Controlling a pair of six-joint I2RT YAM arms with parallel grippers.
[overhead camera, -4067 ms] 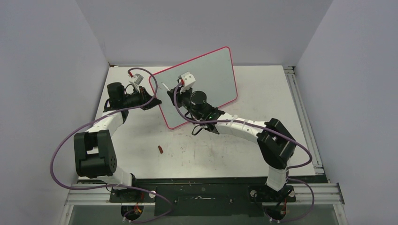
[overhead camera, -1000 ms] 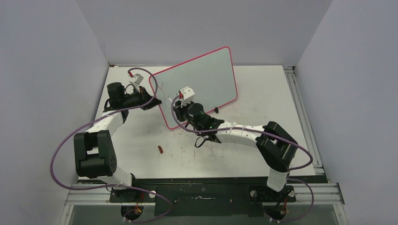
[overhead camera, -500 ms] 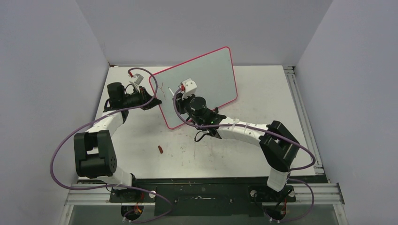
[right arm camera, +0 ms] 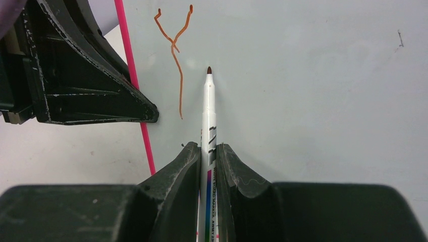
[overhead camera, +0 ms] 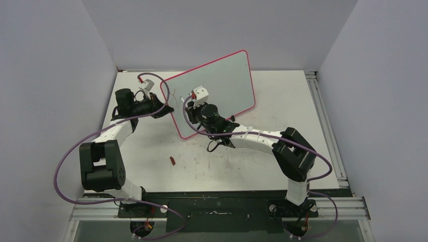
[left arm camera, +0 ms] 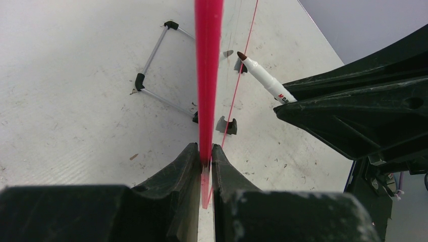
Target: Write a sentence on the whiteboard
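The right fingers (right arm camera: 176, 174) are pinching a white marker (right arm camera: 208, 116) by its barrel. Its brown tip points up the whiteboard (right arm camera: 313, 80), just right of a freshly drawn Y (right arm camera: 174, 46); whether the tip touches the surface I cannot tell. A few seconds ago that corner of the whiteboard was bare. The arm has since dipped for the long stem and come back up beside the fork, so the sentence has only its first letter, near the whiteboard's upper left, and the next letter looks about to begin. The left fingers (left arm camera: 185, 167) are pressed onto the whiteboard's pink rim (left arm camera: 208, 60) at its left edge, holding it tilted upright as before. The strokes are thin, wobbly and reddish-brown; the writing surface is smooth, pale grey and slightly glossy, with rounded corners. A black clip foot (left arm camera: 225, 125) sits under the whiteboard's lower edge on the scuffed white worktop (overhead camera: 282, 101). A small red piece (overhead camera: 172, 161), perhaps the cap, lies in front of the whiteboard.
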